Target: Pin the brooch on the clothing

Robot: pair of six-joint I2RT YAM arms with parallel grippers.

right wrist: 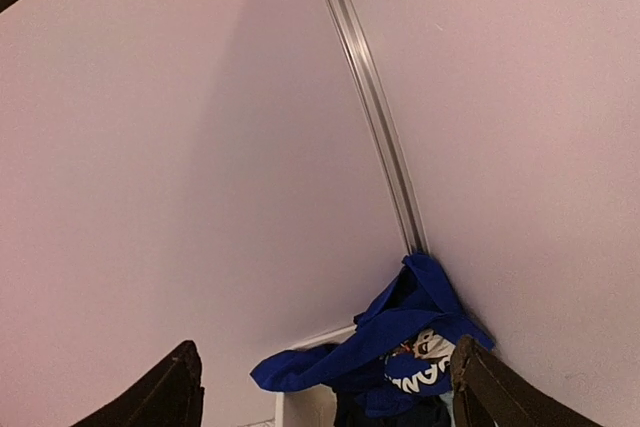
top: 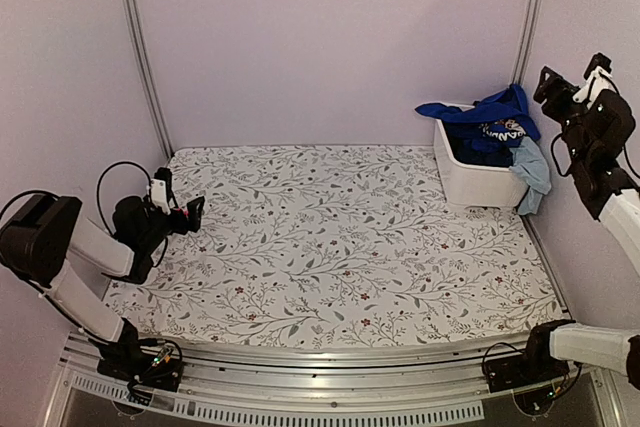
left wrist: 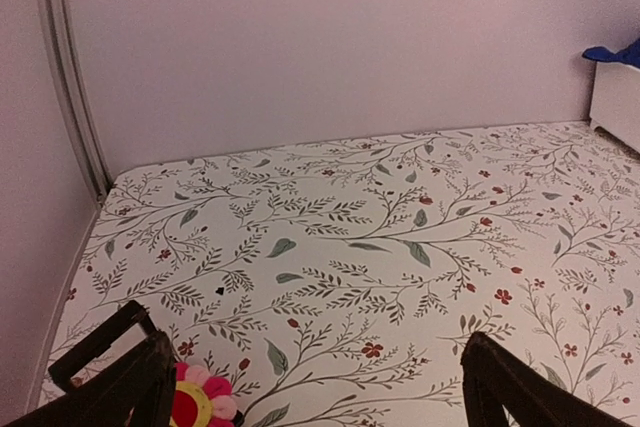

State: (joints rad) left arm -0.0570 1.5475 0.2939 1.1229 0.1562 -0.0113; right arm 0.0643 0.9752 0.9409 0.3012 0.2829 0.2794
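The pink-petalled brooch (left wrist: pixel 203 403) with a yellow and red centre shows at the bottom edge of the left wrist view, right beside my left finger (left wrist: pixel 140 387) and next to a small dark square tray (left wrist: pixel 98 344). My left gripper (left wrist: pixel 318 372) is open and empty, low over the left side of the table (top: pixel 184 215). The royal-blue T-shirt (top: pixel 490 117) with white lettering lies bunched in a white bin; it also shows in the right wrist view (right wrist: pixel 410 347). My right gripper (top: pixel 572 77) is raised high at the far right, open and empty (right wrist: pixel 325 382).
The white bin (top: pixel 478 182) stands at the back right corner, with dark-blue and light-blue clothes (top: pixel 533 169) hanging over its side. A floral cloth (top: pixel 340 247) covers the table. Metal posts (top: pixel 140 47) stand at the back corners.
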